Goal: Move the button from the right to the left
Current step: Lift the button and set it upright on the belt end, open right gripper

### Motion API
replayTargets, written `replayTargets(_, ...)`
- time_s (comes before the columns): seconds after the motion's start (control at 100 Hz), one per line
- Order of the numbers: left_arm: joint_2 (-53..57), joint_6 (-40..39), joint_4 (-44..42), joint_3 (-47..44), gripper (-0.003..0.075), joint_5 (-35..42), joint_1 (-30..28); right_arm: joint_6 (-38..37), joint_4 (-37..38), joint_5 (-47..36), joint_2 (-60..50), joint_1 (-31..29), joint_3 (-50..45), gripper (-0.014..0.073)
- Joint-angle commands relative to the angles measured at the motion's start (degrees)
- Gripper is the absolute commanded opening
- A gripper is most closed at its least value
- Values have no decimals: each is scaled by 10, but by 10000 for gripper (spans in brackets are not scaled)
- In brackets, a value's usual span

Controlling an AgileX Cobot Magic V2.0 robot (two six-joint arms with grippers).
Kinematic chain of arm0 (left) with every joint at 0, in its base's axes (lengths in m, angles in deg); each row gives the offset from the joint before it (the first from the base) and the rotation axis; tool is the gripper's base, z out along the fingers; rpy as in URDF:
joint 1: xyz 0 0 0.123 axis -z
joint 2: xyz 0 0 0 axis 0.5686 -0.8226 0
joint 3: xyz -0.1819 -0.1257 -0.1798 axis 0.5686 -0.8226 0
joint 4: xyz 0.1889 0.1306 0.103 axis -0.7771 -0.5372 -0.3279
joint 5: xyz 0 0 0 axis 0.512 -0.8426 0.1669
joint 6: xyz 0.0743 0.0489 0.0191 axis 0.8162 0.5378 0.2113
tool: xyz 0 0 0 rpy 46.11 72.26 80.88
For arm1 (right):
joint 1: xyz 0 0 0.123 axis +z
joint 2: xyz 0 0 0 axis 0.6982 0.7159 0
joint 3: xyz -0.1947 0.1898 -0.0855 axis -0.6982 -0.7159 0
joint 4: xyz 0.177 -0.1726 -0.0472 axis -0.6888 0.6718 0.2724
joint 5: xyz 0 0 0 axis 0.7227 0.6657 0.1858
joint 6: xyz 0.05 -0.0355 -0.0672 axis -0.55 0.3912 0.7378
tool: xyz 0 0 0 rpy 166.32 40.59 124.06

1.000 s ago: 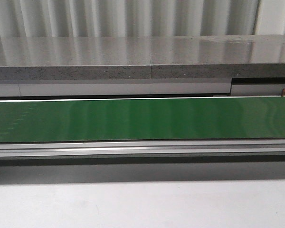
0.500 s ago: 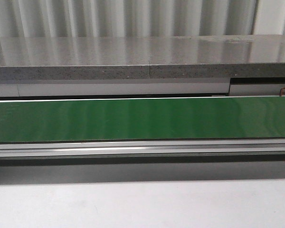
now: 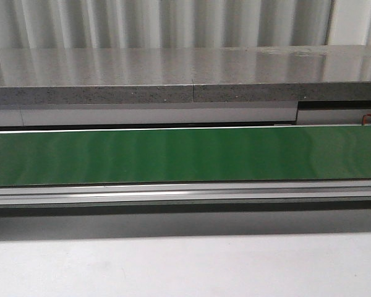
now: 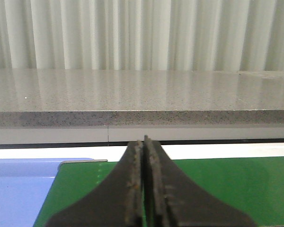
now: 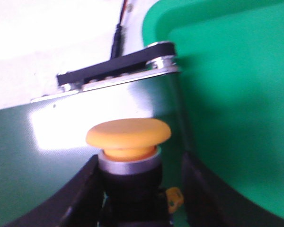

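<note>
The button (image 5: 128,132) shows only in the right wrist view: a round yellow cap on a silver ring and black collar, held up off the green belt (image 5: 47,161). My right gripper (image 5: 141,163) is closed on it. One finger lies against the collar. My left gripper (image 4: 144,142) is shut and empty above the green belt (image 4: 227,184) near its end. Neither gripper nor the button shows in the front view.
The long green belt (image 3: 185,154) runs across the front view, with a metal rail in front and a grey stone shelf (image 3: 173,74) behind. A blue surface (image 4: 19,189) adjoins the belt's end. A brighter green tray (image 5: 236,94) and black bracket (image 5: 118,68) lie beyond the button.
The front view has shifted very slightly sideways; nothing else in it differs.
</note>
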Motion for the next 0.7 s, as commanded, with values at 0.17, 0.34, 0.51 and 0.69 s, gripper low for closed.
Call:
replayTargets(0.17,19,-5,1,-13,-20,41,3,3,-16,-49,-25,73,-47,207)
replayTargets(0.34,19,-5,1,-13,-20,41,3,2,-17,-59,-25,81,-49,208)
replayTargets(0.51,19,-5,1,-13,-20,41,3,2,-22,-58,-25,81,-49,289)
replayTargets(0.69,19,-5,1,-13,-20,41,3,2,-24,-57,-25,81,-49,555)
